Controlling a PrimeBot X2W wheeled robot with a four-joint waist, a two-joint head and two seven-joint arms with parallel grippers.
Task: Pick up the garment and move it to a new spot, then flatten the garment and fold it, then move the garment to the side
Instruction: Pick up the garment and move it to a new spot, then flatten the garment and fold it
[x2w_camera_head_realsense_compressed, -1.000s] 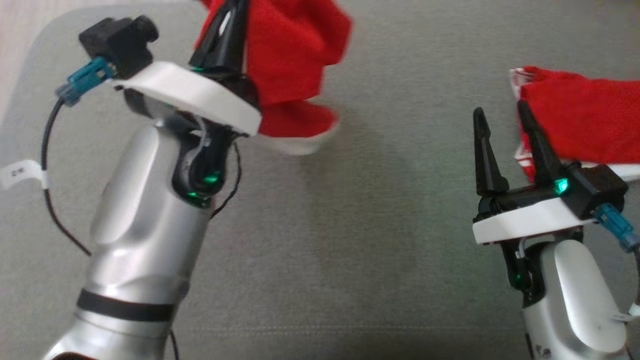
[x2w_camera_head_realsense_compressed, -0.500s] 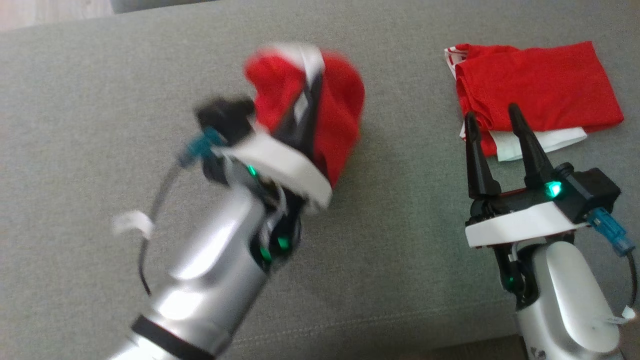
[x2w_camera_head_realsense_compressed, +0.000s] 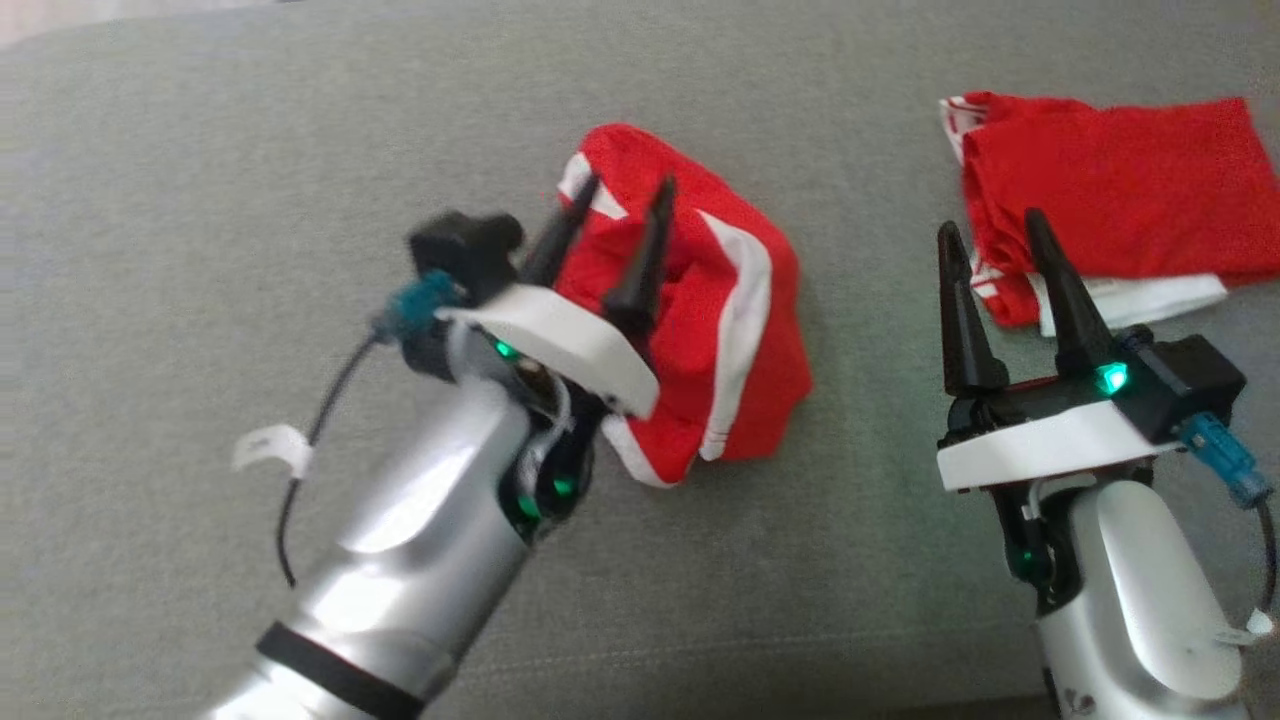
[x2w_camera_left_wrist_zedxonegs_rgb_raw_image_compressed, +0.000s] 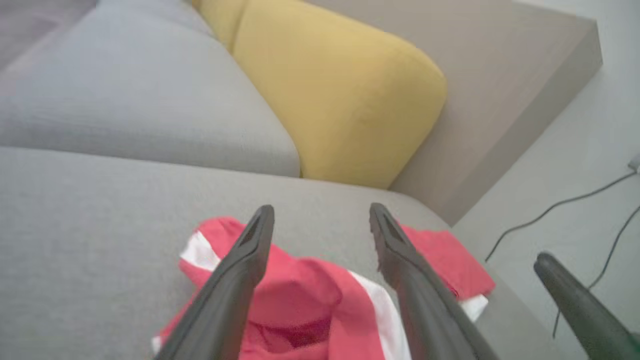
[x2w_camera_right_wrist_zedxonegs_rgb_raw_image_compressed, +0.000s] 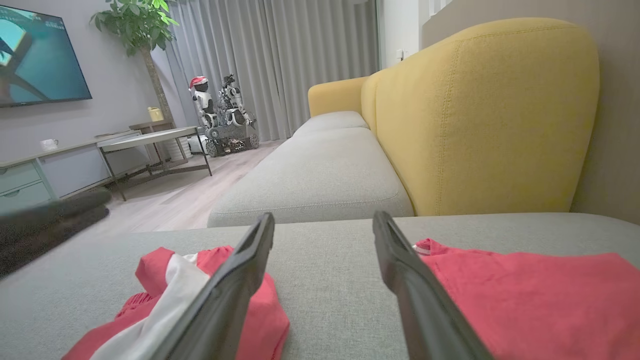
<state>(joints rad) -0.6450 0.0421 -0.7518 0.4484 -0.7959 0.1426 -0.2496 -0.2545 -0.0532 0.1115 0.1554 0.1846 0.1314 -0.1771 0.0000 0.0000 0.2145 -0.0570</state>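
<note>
Left hand (x2w_camera_head_realsense_compressed: 628, 183) tilted forward over crumpled red garment (x2w_camera_head_realsense_compressed: 745, 330), fingers spread wide, empty. Right hand (x2w_camera_head_realsense_compressed: 992, 223) upright, spread, empty, near folded red cloth (x2w_camera_head_realsense_compressed: 1110, 190). Open sofa seat (x2w_camera_head_realsense_compressed: 200, 180) left of left hand.

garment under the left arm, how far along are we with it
Done, it seems: the red and white garment lies loose on the grey cushion, the left end effector open over it. In hand: nothing; the right end effector is open too. Left: it is crumpled, so flattening, folding and moving aside, perhaps beside the folded red garment.
</note>
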